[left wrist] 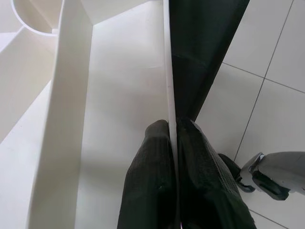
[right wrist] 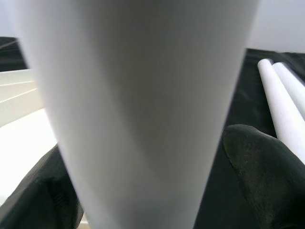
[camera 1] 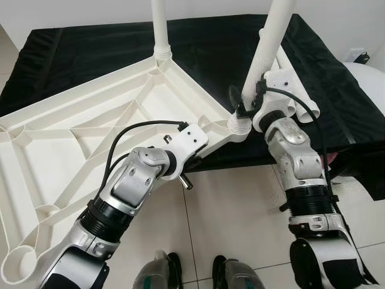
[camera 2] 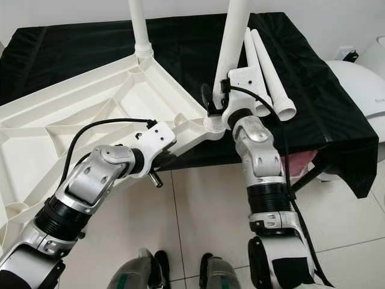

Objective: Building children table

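White tile floor (camera 1: 228,211) w/ a black cloth (camera 1: 210,54) spread over a low surface beyond it; pale wall at far edge. Landmark: the tabletop (camera 1: 72,138), white plastic, lying upside down, ribs up, mostly on the cloth w/ its near corner hanging out over the tile.

Nearest: robot's feet (camera 1: 192,274) on the tile, below the tabletop's near edge. Open floor between the feet and the cloth's front edge.

Left gripper (left wrist: 172,143) is at the tabletop's near-right rim, fingers (left wrist: 152,181) pressed together on the thin rim wall, one finger inside, one outside. Cloth and tile lie just outside that rim in the left wrist view.

Right gripper (camera 2: 218,99) is at the tabletop's right corner, open round leg (camera 2: 231,42) just above the corner socket (camera 2: 212,123). Leg stands nearly upright, tilted slightly, its ringed base at the socket; can't tell if fully seated. Right wrist view: fingers (right wrist: 257,167) on both sides of the leg, not gripping it.

Right of that corner: two spare legs (camera 2: 267,72) lying side by side on the cloth, touching each other, wide ends toward the cloth's front edge, close to the right wrist.

Far corner of the tabletop: a second leg (camera 1: 159,30) upright in its socket. Bare cloth behind and to both sides of it. A white rounded object (camera 2: 361,78) sits off the cloth's right edge.
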`<state>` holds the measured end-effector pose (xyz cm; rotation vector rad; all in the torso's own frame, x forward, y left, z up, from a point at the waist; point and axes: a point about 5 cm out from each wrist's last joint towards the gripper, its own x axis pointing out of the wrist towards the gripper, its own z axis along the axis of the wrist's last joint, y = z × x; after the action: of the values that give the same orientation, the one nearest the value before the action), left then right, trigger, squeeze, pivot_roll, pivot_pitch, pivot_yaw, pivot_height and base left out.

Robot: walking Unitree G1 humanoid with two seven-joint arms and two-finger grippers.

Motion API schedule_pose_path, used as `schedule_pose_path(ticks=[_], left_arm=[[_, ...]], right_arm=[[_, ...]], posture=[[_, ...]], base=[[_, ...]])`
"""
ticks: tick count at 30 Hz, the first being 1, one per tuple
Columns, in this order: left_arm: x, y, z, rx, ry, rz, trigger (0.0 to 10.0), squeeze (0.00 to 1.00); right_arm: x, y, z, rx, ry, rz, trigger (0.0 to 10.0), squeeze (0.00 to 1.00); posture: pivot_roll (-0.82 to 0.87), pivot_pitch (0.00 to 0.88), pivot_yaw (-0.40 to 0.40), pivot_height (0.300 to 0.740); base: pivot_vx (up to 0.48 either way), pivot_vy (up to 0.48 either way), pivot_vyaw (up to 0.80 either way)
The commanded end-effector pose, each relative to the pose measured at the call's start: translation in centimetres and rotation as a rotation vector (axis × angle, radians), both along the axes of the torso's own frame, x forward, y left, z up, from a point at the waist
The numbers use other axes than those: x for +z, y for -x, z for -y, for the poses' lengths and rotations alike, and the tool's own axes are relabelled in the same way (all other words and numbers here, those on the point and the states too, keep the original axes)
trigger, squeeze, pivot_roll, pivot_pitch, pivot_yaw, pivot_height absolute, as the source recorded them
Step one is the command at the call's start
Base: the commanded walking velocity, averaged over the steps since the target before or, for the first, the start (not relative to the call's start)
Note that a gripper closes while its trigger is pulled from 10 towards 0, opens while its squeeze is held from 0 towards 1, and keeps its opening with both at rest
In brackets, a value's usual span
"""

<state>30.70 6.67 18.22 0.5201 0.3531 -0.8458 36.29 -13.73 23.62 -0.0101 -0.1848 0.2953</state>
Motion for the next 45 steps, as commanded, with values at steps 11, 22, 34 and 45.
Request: schedule_pose_path(ticks=[11, 22, 34, 45], left_arm=[[0.2, -0.1, -0.4, 0.018, -0.028, 0.019, 10.0, 0.0], [0.4, -0.1, -0.3, 0.008, -0.026, 0.034, 10.0, 0.0], [0.5, 0.1, -0.3, 0.009, -0.017, 0.04, 10.0, 0.0], [0.4, 0.1, -0.1, 0.004, -0.013, 0.04, 10.0, 0.0]], right_arm=[[-1.0, -0.5, 1.9, 0.17, 0.059, -0.048, 10.0, 0.0], [-1.3, -0.7, 2.2, 0.305, 0.1, -0.045, 10.0, 0.0], [-0.3, 0.0, 1.6, 0.539, 0.081, -0.005, 4.5, 0.0], [-0.3, -0.6, 2.8, 0.542, 0.113, -0.009, 8.2, 0.0]], posture=[[-0.08, 0.158, 0.028, 0.74], [-0.07, 0.158, 0.019, 0.74], [-0.07, 0.147, 0.006, 0.74], [-0.07, 0.141, 0.006, 0.74]], base=[[0.0, 0.0, 0.0], [0.0, 0.0, 0.0], [0.0, 0.0, 0.0], [0.0, 0.0, 0.0]])
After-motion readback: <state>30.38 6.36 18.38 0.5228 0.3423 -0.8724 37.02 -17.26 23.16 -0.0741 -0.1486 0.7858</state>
